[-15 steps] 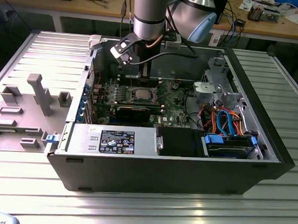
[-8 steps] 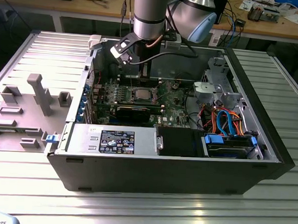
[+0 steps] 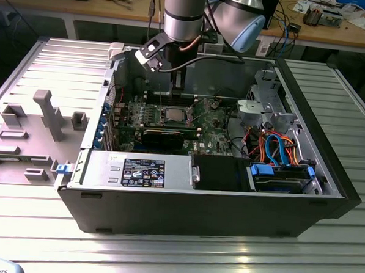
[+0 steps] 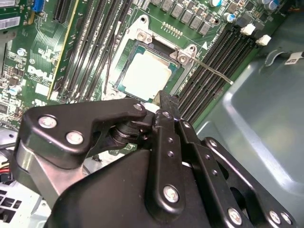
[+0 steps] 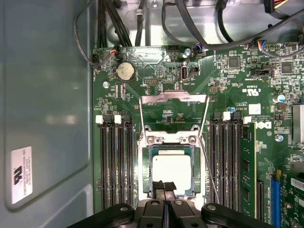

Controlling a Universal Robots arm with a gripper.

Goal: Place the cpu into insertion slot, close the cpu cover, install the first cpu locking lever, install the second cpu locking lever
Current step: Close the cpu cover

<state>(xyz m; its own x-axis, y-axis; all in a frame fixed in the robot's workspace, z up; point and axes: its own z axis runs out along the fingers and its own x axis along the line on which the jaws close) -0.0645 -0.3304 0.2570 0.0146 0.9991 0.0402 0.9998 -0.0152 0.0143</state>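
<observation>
- The gripper (image 5: 164,186) hangs over the near edge of the insertion slot (image 5: 150,166). Its claw is clenched: the two fingers (image 5: 158,189) press together and nothing shows between them.
- The cpu (image 5: 172,167) lies flat in the slot, just beyond the fingertips, with its pale metal top facing up.
- The chip is close to square, so it has no clear long axis. Its edges run parallel to the slot's rim and to the memory slots (image 5: 114,161) on either side.
- A narrow dark border of the slot shows around the chip in both wrist views. The space above the chip is open.
- A thin lever (image 5: 209,166) runs along one side of the slot. In the second wrist view, the lever (image 4: 213,72) slants away from the slot's corner and out over the neighbouring memory slots.
- On the far side of the slot the cpu cover (image 5: 173,97) stands swung up and open. The green board shows through its cut-out middle.
- Past the cover sit a coin battery (image 5: 126,71) and then a bundle of dark cables (image 5: 190,23).
- A plain grey case wall (image 5: 47,95) borders one row of memory slots.
- In the exterior view the gripper (image 3: 177,90) reaches down into the open computer case (image 3: 197,210), which lies on a ribbed metal table (image 3: 164,252). There the cpu (image 3: 173,114) sits near the middle of the board.
</observation>
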